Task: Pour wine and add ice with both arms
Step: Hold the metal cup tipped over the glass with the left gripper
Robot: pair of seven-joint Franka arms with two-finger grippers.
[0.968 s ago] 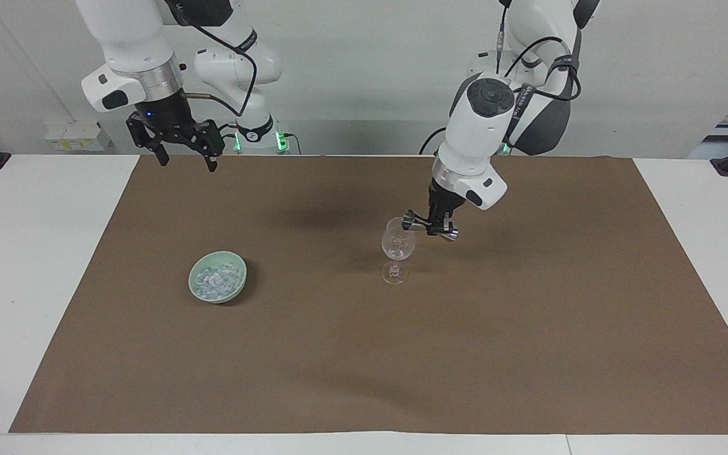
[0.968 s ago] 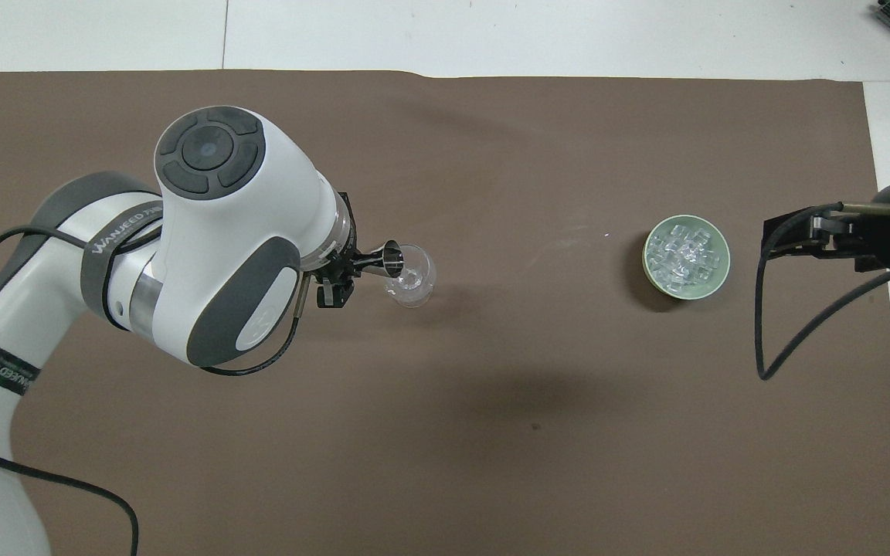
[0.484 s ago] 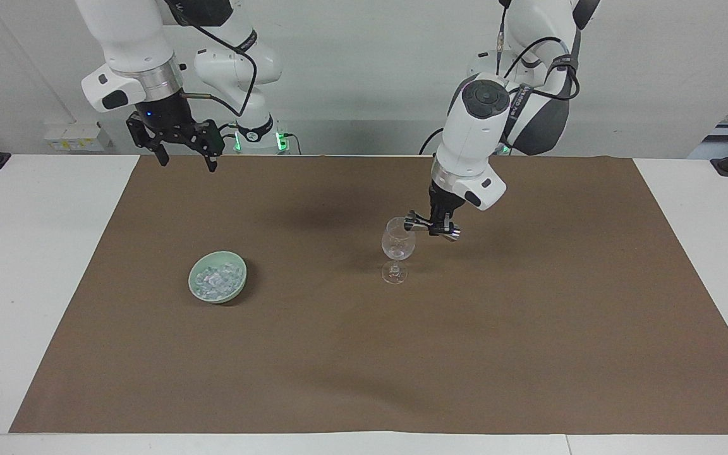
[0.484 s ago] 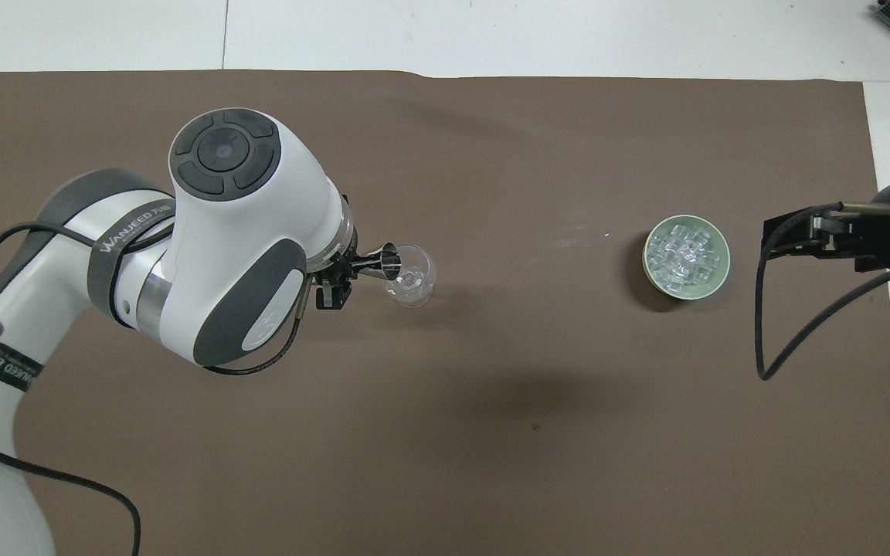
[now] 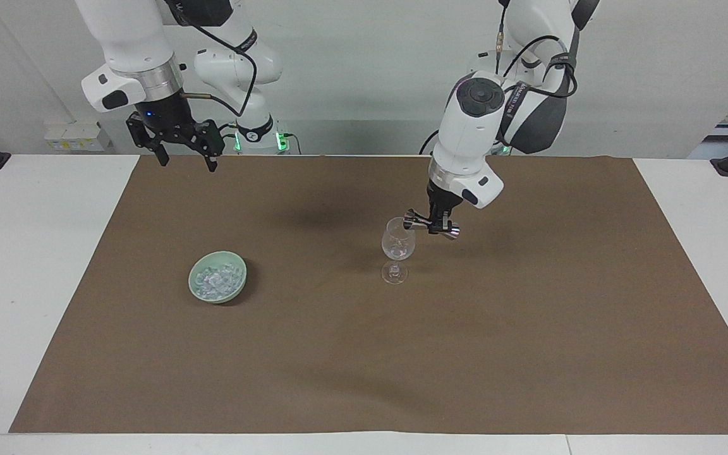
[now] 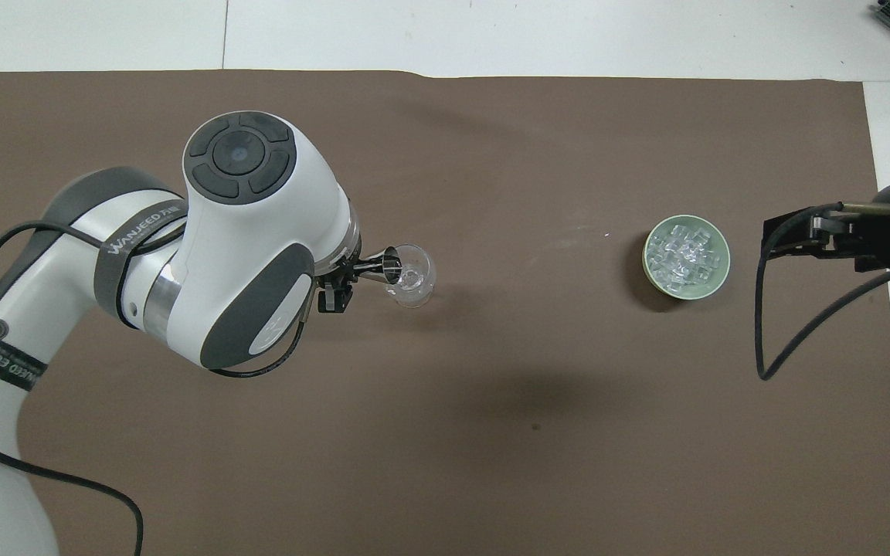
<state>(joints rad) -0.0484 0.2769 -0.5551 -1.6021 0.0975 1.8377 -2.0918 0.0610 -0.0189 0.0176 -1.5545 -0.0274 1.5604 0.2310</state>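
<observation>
A white worktop is covered across most of its width by a matte brown paper sheet, smooth with a slightly wavy edge at the end farther from the robots. Near the middle of the sheet stands a clear wine glass, upright on a thin stem and round foot, with a rounded bowl. The left gripper hangs over the sheet just beside the glass rim, its fingers clenched on a small shiny metal measuring cup, shaped like two cones joined at a narrow waist. The cup lies tipped on its side, one open mouth at the glass rim. The left arm is bulky, glossy white with dark grey joint caps and a black cable looped along it. Toward the right arm's end of the sheet sits a round pale green bowl, smooth like glazed ceramic, holding the ice: many small clear, whitish chunks heaped together. The right gripper waits in the air over the sheet's right-hand end, its black fingers spread apart and holding nothing. A plain pale wall rises past the robots.
</observation>
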